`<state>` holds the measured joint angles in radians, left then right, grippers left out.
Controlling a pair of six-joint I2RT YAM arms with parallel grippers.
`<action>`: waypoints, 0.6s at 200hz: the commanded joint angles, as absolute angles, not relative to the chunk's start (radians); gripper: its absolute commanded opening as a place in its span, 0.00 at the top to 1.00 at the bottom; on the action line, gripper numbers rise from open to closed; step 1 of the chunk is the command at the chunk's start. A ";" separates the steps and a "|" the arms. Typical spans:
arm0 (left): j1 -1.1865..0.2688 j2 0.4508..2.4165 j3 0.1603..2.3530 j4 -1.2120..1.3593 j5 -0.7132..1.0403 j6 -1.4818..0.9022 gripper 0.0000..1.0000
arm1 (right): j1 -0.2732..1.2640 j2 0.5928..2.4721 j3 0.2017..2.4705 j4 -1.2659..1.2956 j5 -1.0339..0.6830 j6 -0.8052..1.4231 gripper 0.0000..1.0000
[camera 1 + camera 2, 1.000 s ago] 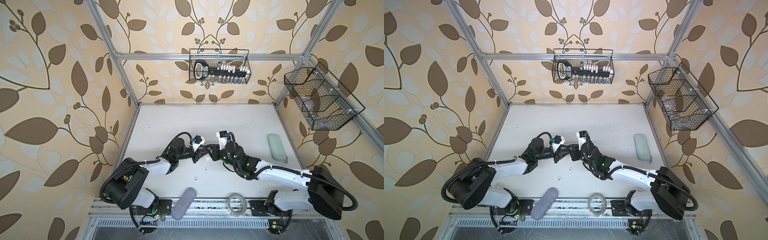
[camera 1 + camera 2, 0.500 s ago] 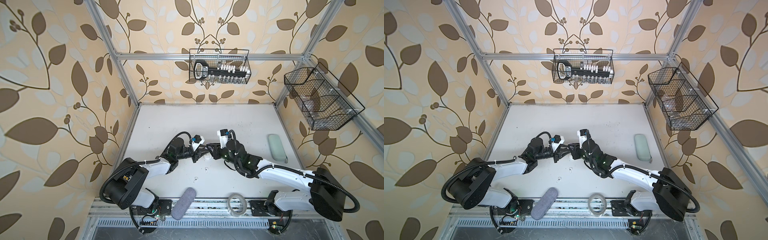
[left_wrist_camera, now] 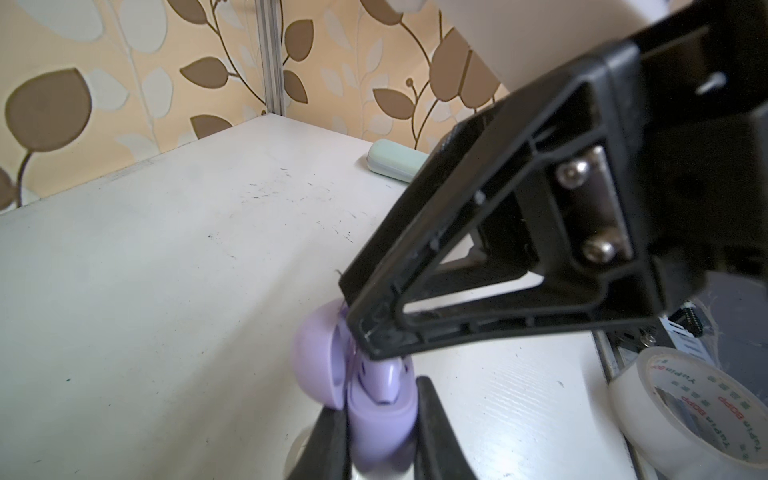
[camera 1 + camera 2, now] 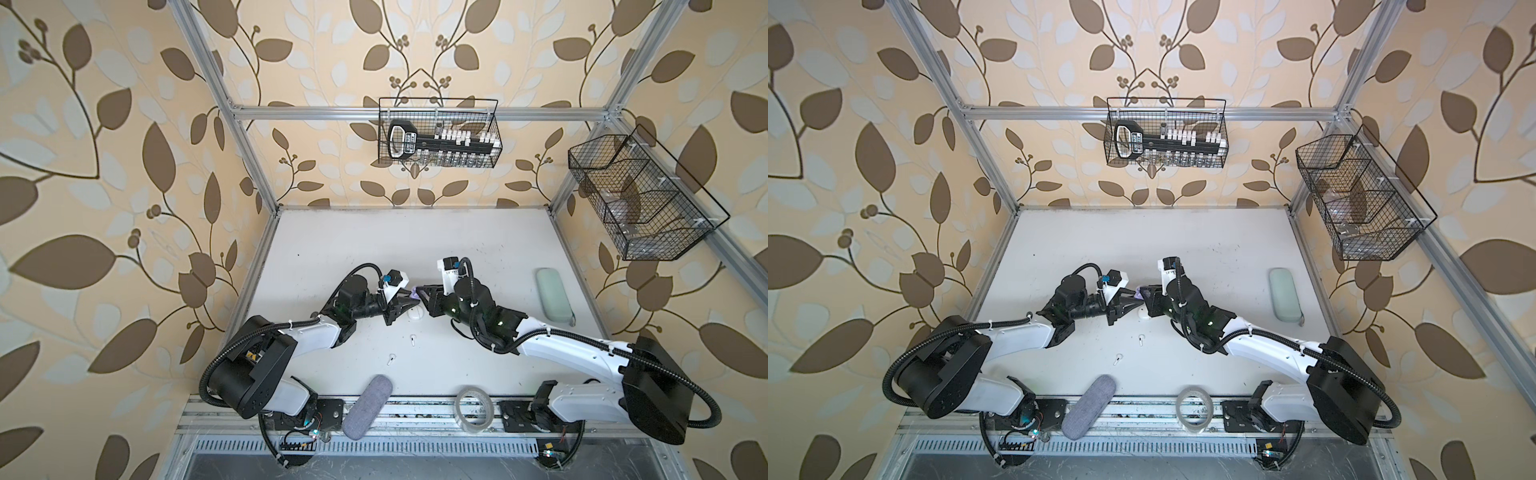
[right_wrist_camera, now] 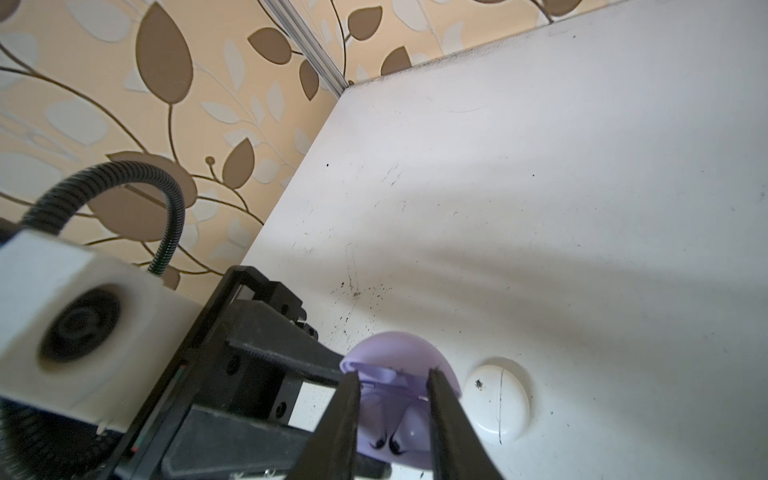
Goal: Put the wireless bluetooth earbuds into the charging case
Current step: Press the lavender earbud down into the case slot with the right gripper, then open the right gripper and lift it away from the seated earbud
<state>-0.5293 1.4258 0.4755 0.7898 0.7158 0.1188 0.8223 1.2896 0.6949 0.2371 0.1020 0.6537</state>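
**Lilac case held between 2 claws**

The left claw was closed tight on the base of the lilac round plastic charging case, and the lid of the case stood swung open. The right claw stood only a little open. Its 2 black fingers lay across the open mouth of the case, but whether they pinched anything I could not tell. A glossy lilac shape inside the base was perhaps 1 earbud seated there; the view was too blurred to be sure. The 2 white stemmed plastic earbuds lay loose on the white table, near each other but not touching. A white round plastic case rested closed on the table just beside the lilac one.
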 commanded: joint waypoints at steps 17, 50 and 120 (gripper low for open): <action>-0.540 1.391 0.500 0.871 0.805 0.133 1.00 | 0.819 1.285 0.706 0.216 0.126 0.653 0.73; -0.539 1.394 0.499 0.866 0.802 0.140 1.00 | 0.829 1.288 0.705 0.211 0.127 0.662 0.73; -0.540 1.397 0.503 0.827 0.781 0.182 1.00 | 0.844 1.225 0.695 0.155 0.167 0.668 0.72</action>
